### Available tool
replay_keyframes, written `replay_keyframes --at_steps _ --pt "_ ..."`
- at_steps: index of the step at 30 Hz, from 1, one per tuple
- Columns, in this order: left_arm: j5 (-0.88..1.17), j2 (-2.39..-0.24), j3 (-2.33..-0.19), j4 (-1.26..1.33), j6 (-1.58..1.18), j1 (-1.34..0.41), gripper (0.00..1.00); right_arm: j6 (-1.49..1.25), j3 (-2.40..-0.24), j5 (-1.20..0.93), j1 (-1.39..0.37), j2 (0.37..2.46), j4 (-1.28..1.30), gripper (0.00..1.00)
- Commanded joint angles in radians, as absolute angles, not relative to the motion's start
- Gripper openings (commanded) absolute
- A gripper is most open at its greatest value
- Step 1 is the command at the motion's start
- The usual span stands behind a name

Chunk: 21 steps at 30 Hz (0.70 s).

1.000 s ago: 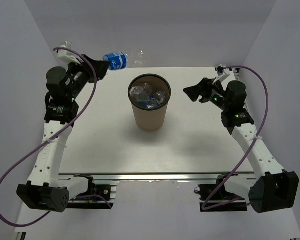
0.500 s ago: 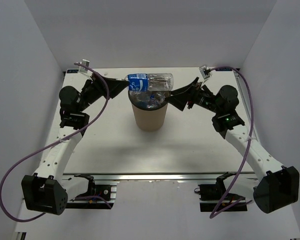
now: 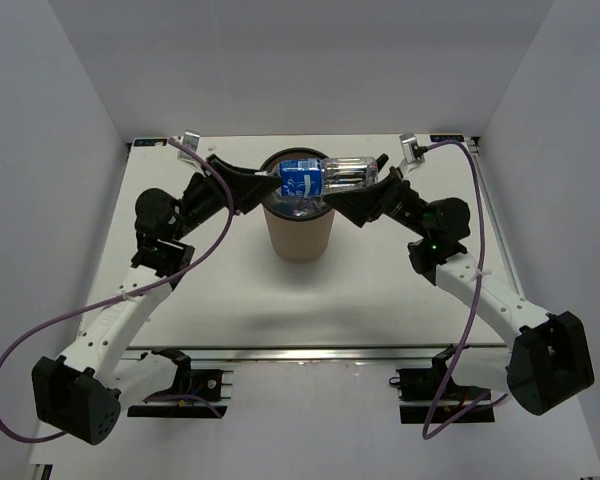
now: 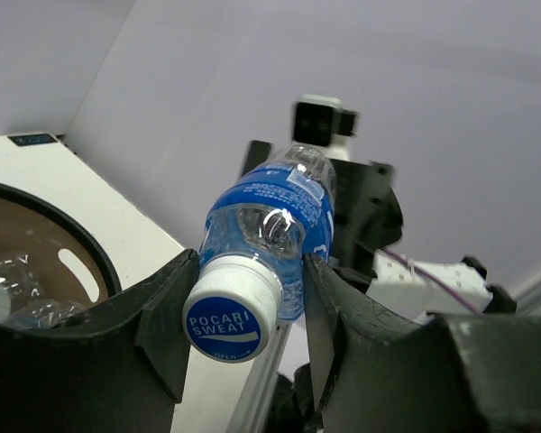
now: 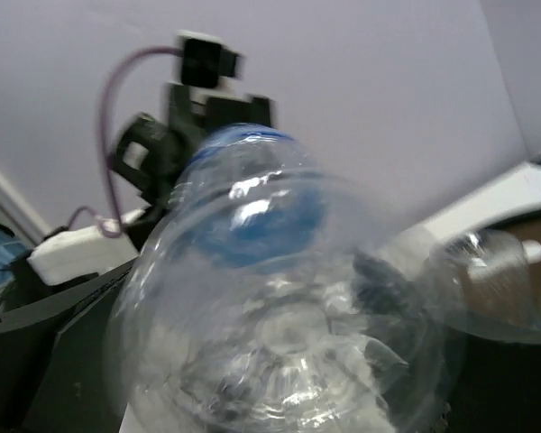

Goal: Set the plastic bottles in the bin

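A clear plastic bottle (image 3: 325, 178) with a blue label lies level just above the mouth of the brown bin (image 3: 300, 238). My left gripper (image 3: 275, 181) is shut on its neck, just behind the white-and-blue cap (image 4: 233, 320). My right gripper (image 3: 365, 188) is open, its jaws spread wide around the bottle's base, which fills the right wrist view (image 5: 270, 316). Several other plastic bottles (image 3: 302, 208) lie inside the bin, and they also show in the left wrist view (image 4: 9, 293).
The bin stands in the middle of the white table (image 3: 210, 290). White walls close in the back and both sides. The two arms reach in from left and right and meet over the bin.
My left gripper carried the bottle from the back left to above the bin. My right gripper moved left to the bottle's base.
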<state>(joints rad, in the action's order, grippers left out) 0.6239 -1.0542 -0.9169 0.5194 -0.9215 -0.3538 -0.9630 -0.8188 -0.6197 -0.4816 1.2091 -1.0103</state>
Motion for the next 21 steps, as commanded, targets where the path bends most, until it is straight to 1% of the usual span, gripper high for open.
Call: replay_keyframes --at_steps 1,2,4,6,11,16,18,20,21 --pt "0.525 -1.083 -0.9 0.471 -0.934 -0.374 0.0 -1.023 -0.804 -0.595 -0.503 1.216 -1.311 0.89" --pt "0.511 -1.094 -0.9 0.463 -0.945 -0.374 0.0 -1.026 -0.799 -0.586 -0.503 1.216 -1.321 0.89" --pt "0.514 -1.117 -0.859 0.546 -1.0 -0.376 0.0 -1.014 -0.795 -0.545 -0.505 1.209 -1.295 0.89" --pt "0.531 -1.126 -0.832 0.621 -1.055 -0.377 0.0 -0.986 -0.779 -0.458 -0.505 1.19 -1.273 0.89" --pt "0.453 -1.095 -0.782 0.554 -1.005 -0.394 0.0 -0.991 -0.726 -0.351 -0.506 1.17 -1.324 0.89" --pt "0.425 -1.011 -0.721 0.526 -0.983 -0.411 0.0 -1.011 -0.736 -0.285 -0.506 1.173 -1.286 0.89" --pt "0.423 -0.994 -0.698 0.522 -0.983 -0.417 0.0 -1.034 -0.709 -0.212 -0.506 1.175 -1.308 0.89" --pt "0.419 -0.98 -0.677 0.529 -0.995 -0.428 0.0 -1.051 -0.703 -0.198 -0.508 1.183 -1.347 0.86" --pt "0.422 -0.982 -0.661 0.54 -0.997 -0.433 0.0 -1.052 -0.713 -0.222 -0.509 1.195 -1.35 0.8"
